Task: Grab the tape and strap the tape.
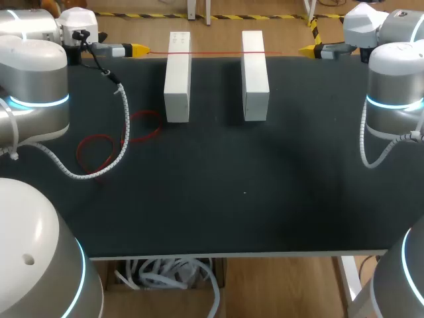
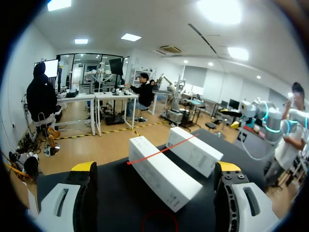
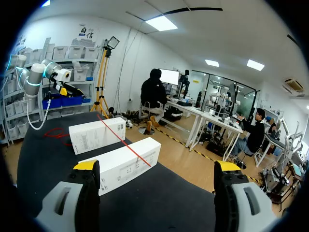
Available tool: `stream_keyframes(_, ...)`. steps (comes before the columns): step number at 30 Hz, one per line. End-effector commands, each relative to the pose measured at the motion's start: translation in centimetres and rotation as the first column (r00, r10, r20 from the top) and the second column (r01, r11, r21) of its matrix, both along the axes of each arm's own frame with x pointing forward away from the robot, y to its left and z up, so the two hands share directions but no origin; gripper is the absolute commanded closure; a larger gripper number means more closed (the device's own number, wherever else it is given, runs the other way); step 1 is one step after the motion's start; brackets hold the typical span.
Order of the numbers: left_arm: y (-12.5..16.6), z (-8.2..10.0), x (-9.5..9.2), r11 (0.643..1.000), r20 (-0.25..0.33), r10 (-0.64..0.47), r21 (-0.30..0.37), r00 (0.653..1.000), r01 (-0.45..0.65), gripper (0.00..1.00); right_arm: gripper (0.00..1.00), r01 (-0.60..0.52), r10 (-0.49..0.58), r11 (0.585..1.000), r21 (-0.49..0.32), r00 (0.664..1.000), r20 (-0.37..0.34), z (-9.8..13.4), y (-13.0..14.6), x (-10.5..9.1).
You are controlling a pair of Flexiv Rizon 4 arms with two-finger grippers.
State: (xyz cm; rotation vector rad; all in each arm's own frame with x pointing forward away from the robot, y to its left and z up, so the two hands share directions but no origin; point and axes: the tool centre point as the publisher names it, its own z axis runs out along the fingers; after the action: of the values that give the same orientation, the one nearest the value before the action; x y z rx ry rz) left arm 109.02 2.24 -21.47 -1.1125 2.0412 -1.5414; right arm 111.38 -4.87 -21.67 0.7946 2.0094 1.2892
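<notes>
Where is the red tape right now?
In the head view the red tape runs straight across the far ends of the left white box and the right white box; a red loop lies left of them.

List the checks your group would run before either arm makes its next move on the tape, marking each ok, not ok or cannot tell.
1. Red tape lies stretched across both boxes: ok.
2. Left white box and right white box lie side by side, apart: ok.
3. Left gripper open, nothing between its fingers: ok.
4. Right gripper open, nothing between its fingers: ok.
5. Tape gripped at either end: not ok.
6. Loose red loops joined to the stretched tape: cannot tell.
</notes>
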Motion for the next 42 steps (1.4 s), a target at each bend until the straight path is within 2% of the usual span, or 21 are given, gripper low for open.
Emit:
stream_keyframes(1, 0.0, -0.3, 0.0, 1.0, 0.009, 0.002, -0.006, 1.0, -0.001, 0.0, 0.0, -0.001, 0.001, 1.0, -0.001, 1.0, -0.001, 0.0, 0.0, 0.0)
stream_keyframes(17, 0.0, -0.3, 0.0, 1.0, 0.009, 0.002, -0.006, 1.0, -0.001, 0.0, 0.0, -0.001, 0.001, 1.0, -0.001, 1.0, -0.001, 0.0, 0.0, 0.0)
stream_keyframes(18, -0.1, -0.2, 0.1, 1.0, 0.015, -0.025, 0.014, 1.0, 0.025, 0.0, 0.0, -0.001, 0.001, 1.0, -0.001, 1.0, -0.001, 0.0, 0.0, 0.0)
stream_keyframes(19, -0.2, -0.2, 0.1, 0.999, 0.025, -0.048, 0.021, 0.999, 0.047, 0.0, 0.0, -0.001, 0.001, 1.0, -0.001, 1.0, -0.001, 0.0, 0.0, 0.0)
stream_keyframes(22, 0.2, -0.2, 0.1, 0.997, 0.087, -0.077, -0.022, 0.993, 0.079, 0.0, 0.0, -0.001, 0.001, 1.0, -0.001, 1.0, -0.001, 0.0, 0.0, 0.0)
stream_keyframes(27, 0.6, -1.0, 0.8, 0.969, 0.149, -0.247, 0.029, 0.957, 0.245, 0.0, 0.0, -0.001, 0.001, 1.0, -0.001, 1.0, -0.001, 0.0, 0.0, 0.0)
stream_keyframes(29, 0.8, -1.1, 1.3, 0.961, 0.161, -0.278, 0.039, 0.947, 0.275, 0.0, 0.0, -0.001, 0.001, 1.0, -0.001, 1.0, -0.001, 0.0, 0.0, 0.0)
stream_keyframes(33, 0.9, -0.9, 2.5, 0.937, 0.233, -0.348, 0.067, 0.908, 0.342, 0.0, 0.0, -0.001, 0.001, 1.0, -0.001, 1.0, -0.001, 0.0, 0.0, 0.0)
stream_keyframes(35, 0.7, -1.3, 3.1, 0.932, 0.227, -0.364, 0.101, 0.903, 0.349, 0.0, 0.0, -0.001, 0.001, 1.0, -0.001, 1.0, -0.001, 0.0, 0.0, 0.0)
stream_keyframes(37, 0.6, -1.8, 3.6, 0.928, 0.224, -0.372, 0.081, 0.901, 0.363, 0.0, 0.0, -0.001, 0.001, 1.0, -0.001, 1.0, -0.001, 0.0, 0.0, 0.0)
stream_keyframes(38, 0.5, -2.0, 3.9, 0.924, 0.222, -0.383, 0.096, 0.897, 0.371, 0.16, 0.0, -0.001, 0.001, 1.0, -0.001, 1.0, -0.001, 0.0, 0.0, 0.0)
stream_keyframes(39, 0.3, -2.2, 4.0, 0.919, 0.215, -0.394, 0.093, 0.894, 0.383, 0.56, 0.0, -0.001, 0.001, 1.0, -0.001, 1.0, -0.001, 0.0, 0.0, 0.0)
stream_keyframes(40, 0.2, -2.4, 4.2, 0.915, 0.208, -0.404, 0.095, 0.891, 0.393, 0.69, 0.0, -0.001, 0.001, 1.0, -0.001, 1.0, -0.001, 0.0, 0.0, 0.0)
stream_keyframes(41, 0.0, -2.7, 4.4, 0.911, 0.202, -0.411, 0.097, 0.889, 0.4, 0.71, 0.0, -0.001, 0.001, 1.0, -0.001, 1.0, -0.001, 0.0, 0.0, 0.0)
stream_keyframes(42, -0.1, -2.8, 4.5, 0.907, 0.203, -0.421, 0.09, 0.884, 0.411, 0.66, 0.0, -0.001, 0.001, 1.0, -0.001, 1.0, -0.001, 0.0, 0.0, 0.0)
